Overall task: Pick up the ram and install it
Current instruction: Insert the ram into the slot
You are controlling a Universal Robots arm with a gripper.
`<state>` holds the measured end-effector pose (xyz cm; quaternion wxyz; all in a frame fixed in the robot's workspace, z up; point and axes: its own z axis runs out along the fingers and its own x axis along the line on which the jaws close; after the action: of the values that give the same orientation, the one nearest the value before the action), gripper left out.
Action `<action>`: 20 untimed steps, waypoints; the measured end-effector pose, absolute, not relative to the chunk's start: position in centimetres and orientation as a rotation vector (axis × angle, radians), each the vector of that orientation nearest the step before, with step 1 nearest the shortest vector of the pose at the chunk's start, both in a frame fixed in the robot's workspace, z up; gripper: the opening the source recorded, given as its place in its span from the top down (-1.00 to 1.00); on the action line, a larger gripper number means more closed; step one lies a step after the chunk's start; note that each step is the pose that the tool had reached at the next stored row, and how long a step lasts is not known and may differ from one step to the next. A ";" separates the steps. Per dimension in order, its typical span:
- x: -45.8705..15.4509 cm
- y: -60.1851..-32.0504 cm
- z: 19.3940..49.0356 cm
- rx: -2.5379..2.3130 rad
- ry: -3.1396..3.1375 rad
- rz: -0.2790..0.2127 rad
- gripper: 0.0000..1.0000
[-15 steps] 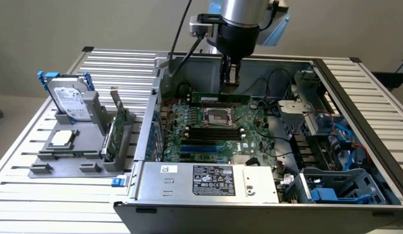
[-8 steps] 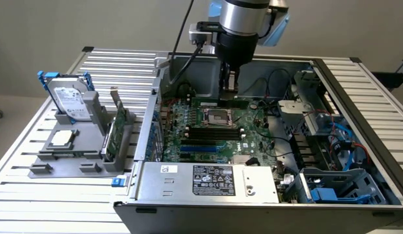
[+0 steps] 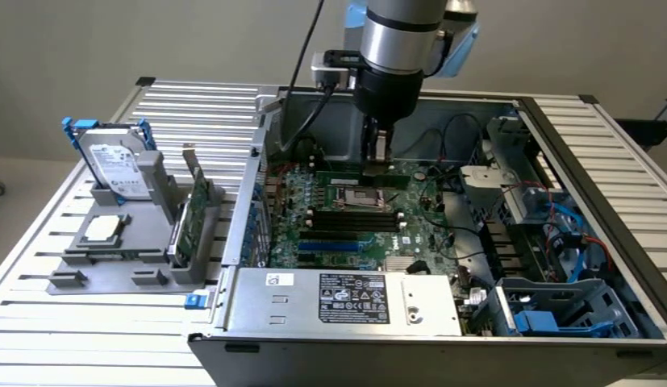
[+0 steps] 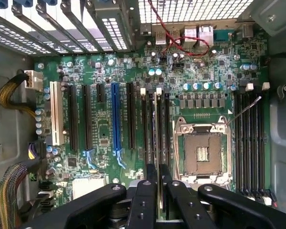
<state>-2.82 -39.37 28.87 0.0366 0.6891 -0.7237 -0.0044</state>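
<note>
Ram [image 4: 157,129], a long, thin green circuit-board stick, shows edge-on in the wrist view as a pale narrow line, pinched between the two black fingers of the end effector [image 4: 158,169]. The fingers are drawn close together on either face of the stick. The ram hangs directly over the bank of black memory slots [image 4: 155,119] and runs parallel to them, just beside the silver square processor socket [image 4: 202,152]. Whether its lower edge touches a slot cannot be told.

In the exterior view the silver and black arm reaches straight down into the open grey metal computer case [image 3: 591,161], and the end effector sits low over the green motherboard [image 3: 419,234], near the case's far wall. A long blue expansion slot [image 4: 116,119] lies several slots away from the ram, on the side away from the socket. A grey power supply box [image 3: 355,298] with a large black label covers the left and middle of the case's near edge.

On the slatted aluminium surface [image 3: 97,339], at the exterior view's left and well apart from the case, stands a grey plastic holder [image 3: 145,242]. It carries an upright silver hard drive with blue rails [image 3: 113,165], a broader green expansion card with a metal bracket [image 3: 198,214] standing on edge, and a small square processor chip [image 3: 105,230] lying flat.
</note>
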 end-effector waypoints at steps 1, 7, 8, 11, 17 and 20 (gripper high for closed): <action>-2.8 -39.4 28.7 2.116 -2.223 -0.012 0.69; -3.0 -39.8 27.7 2.119 -2.226 -0.007 0.69; -3.0 -39.9 27.5 2.119 -2.226 -0.006 0.69; -3.1 -40.0 26.9 2.120 -2.227 -0.003 0.69; -3.3 -40.3 25.8 2.124 -2.231 0.004 0.69; -3.3 -40.5 25.3 2.125 -2.233 0.007 0.69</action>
<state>-3.31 -40.50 25.30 0.0295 0.6891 -0.7240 0.0022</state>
